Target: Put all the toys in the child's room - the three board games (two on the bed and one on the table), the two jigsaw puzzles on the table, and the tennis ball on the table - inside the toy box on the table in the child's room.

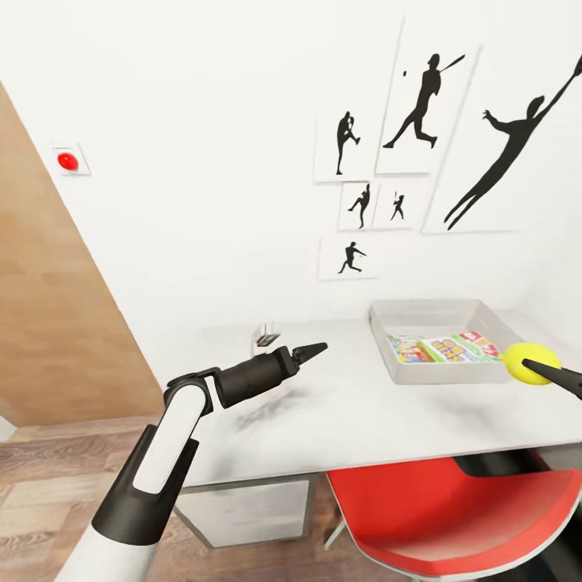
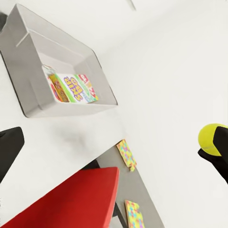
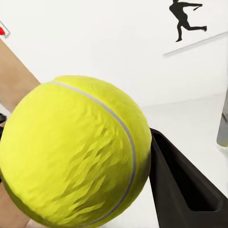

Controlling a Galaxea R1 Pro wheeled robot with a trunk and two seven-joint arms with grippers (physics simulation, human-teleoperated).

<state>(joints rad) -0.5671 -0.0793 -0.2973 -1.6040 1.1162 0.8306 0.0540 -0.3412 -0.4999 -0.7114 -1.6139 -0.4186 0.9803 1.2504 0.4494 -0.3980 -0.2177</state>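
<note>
The small fuzzy yellow-green tennis ball sits pinched in the right gripper, whose dark fingers reach in from the three o'clock edge of the head view; in the right wrist view the ball presses against one black finger, so this hand is clenched on it. The ball hangs just beside the near right corner of the shallow light-grey toy box with sloped sides and a thick rim, which rests on the pale grey-white table top at about four o'clock from the picture's centre. Inside the box lies a colourful printed flat board game box in yellow, green and red, flat on the bin floor; the left wrist view shows the same bin with the printed box in it. The left gripper hovers over the table at about nine o'clock from the box, well apart from it, its black tips spread wide apart and holding nothing. In the left wrist view two thin multicoloured jigsaw puzzle mats lie on a lower grey surface beside a red chair seat. That red seat stands tucked under the table's near edge at five o'clock. Black silhouette baseball-player pictures hang on the white wall at one o'clock, and a red round wall button shows at ten o'clock.
</note>
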